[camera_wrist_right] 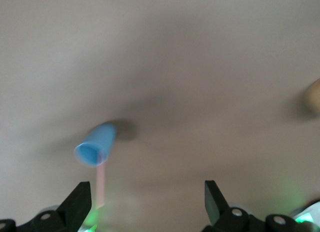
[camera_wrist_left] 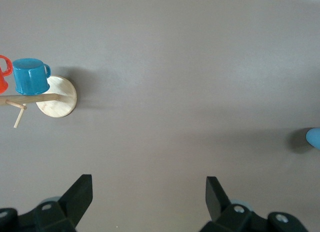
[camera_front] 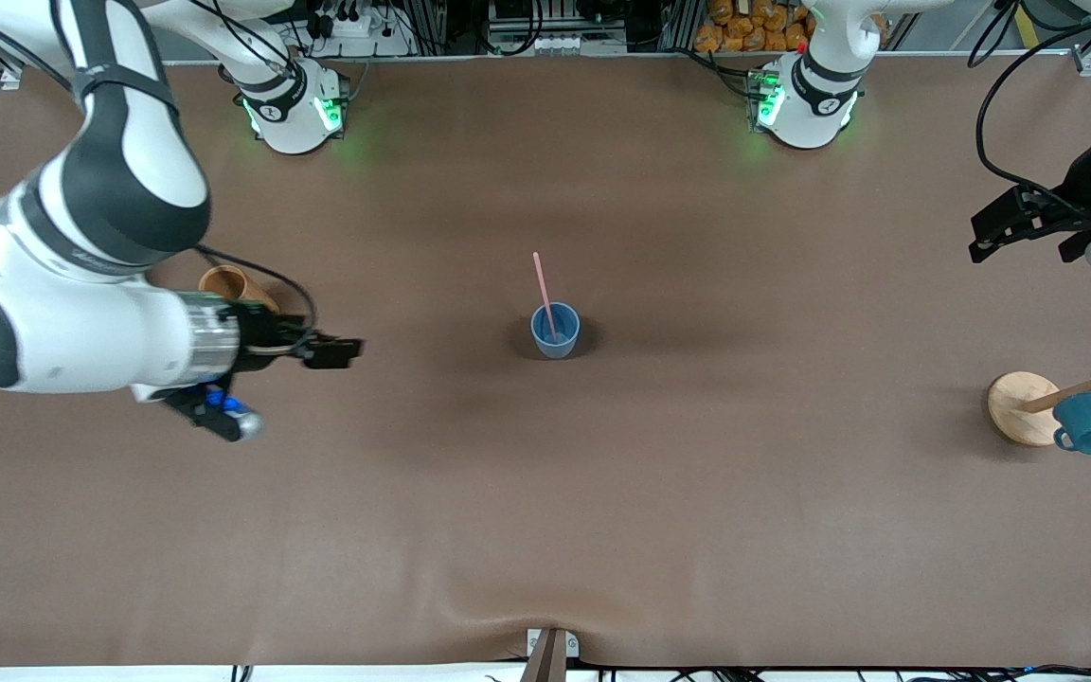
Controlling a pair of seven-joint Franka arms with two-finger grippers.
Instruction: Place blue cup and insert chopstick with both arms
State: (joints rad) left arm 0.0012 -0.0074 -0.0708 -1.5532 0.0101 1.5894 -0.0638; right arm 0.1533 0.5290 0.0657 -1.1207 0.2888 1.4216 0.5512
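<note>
The blue cup is standing mid-frame with the chopstick inside. The left gripper and right gripper are hanging wide open, holding nothing.

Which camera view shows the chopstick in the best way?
The front view: the chopstick is sharp, standing tilted in the blue cup. The right wrist view shows it only as a pale blur beside the cup's mouth. The left wrist view shows none of it.

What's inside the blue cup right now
The chopstick stands in the blue cup, leaning on the rim with its top sticking out. Its lower end and the cup's bottom are hidden by the wall.
</note>
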